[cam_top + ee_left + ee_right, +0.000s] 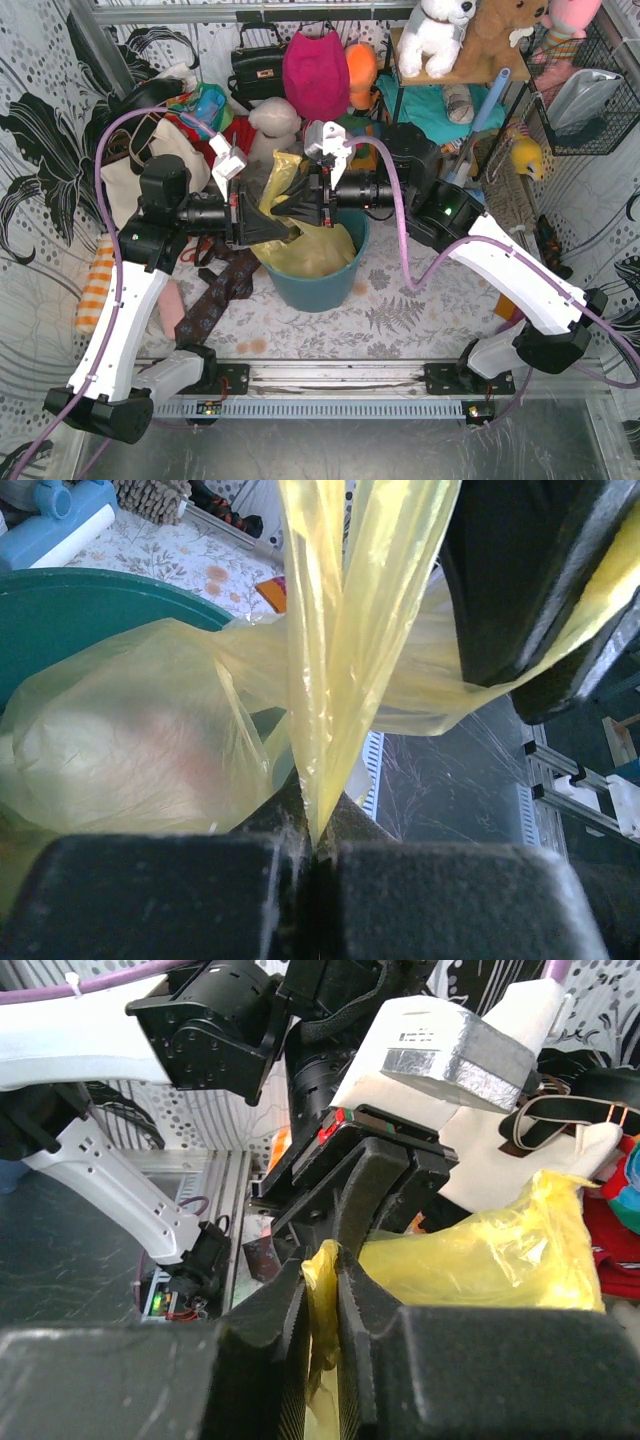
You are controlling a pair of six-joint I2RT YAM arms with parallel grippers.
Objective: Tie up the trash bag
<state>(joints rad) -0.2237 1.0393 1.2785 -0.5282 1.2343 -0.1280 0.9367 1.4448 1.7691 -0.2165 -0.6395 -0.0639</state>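
The yellow-green trash bag [318, 247] sits in a teal bin [320, 285] at the table's middle. Its top is drawn up into strands [335, 630] above the bin. My left gripper [292, 226] is shut on one strand of the bag [322, 790], pinched between its pads. My right gripper [312, 200] is shut on another strand [322, 1290], gripped between its toothed fingers. The two grippers meet head-on just above the bin. The bag's bulging body [130, 750] shows in the left wrist view, with something pale and pinkish showing through it.
A cream tote bag [130, 175] and an orange striped cloth [95, 285] lie at the left. A dark patterned cloth [215, 290] lies by the bin. Bags, plush toys and a wire basket [590, 90] crowd the back. The rail [330, 380] runs along the near edge.
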